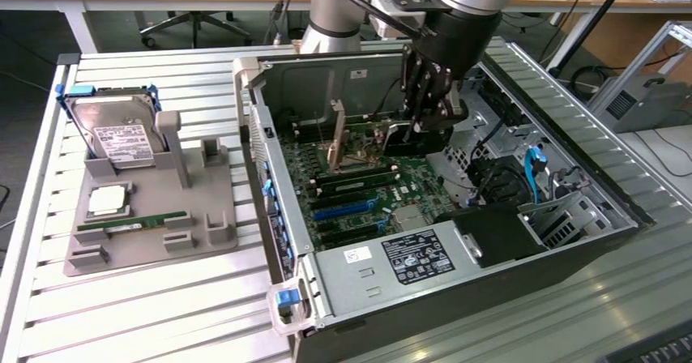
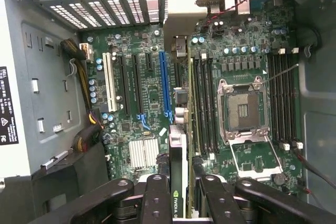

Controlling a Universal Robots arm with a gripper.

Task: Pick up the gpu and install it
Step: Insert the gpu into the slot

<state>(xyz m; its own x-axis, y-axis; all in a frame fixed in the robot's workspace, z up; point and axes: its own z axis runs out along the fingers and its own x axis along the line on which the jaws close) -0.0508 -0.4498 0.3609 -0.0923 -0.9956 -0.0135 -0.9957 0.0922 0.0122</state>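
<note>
The gpu [image 1: 403,147] hangs on edge inside the open computer case [image 1: 254,128], just above the green motherboard [image 1: 395,186]. My gripper [image 1: 424,128] reaches down into the case and is shut on the card's black cooler end. Its metal bracket [image 1: 337,138] points toward the case's rear wall. In the wrist view the gpu [image 2: 177,153] runs edge-on away from my gripper [image 2: 181,203], held between the black fingers [image 2: 157,198]. It lies between the blue expansion slot [image 2: 165,85] and the memory slots [image 2: 205,103].
A grey fixture [image 1: 200,217] on the exterior view's left holds a hard drive [image 1: 119,132], a memory stick [image 1: 135,221] and a processor chip [image 1: 108,201]. Inside the case are the power supply [image 1: 400,258], drive cage [image 1: 562,217], cables and an open processor socket [image 2: 244,111].
</note>
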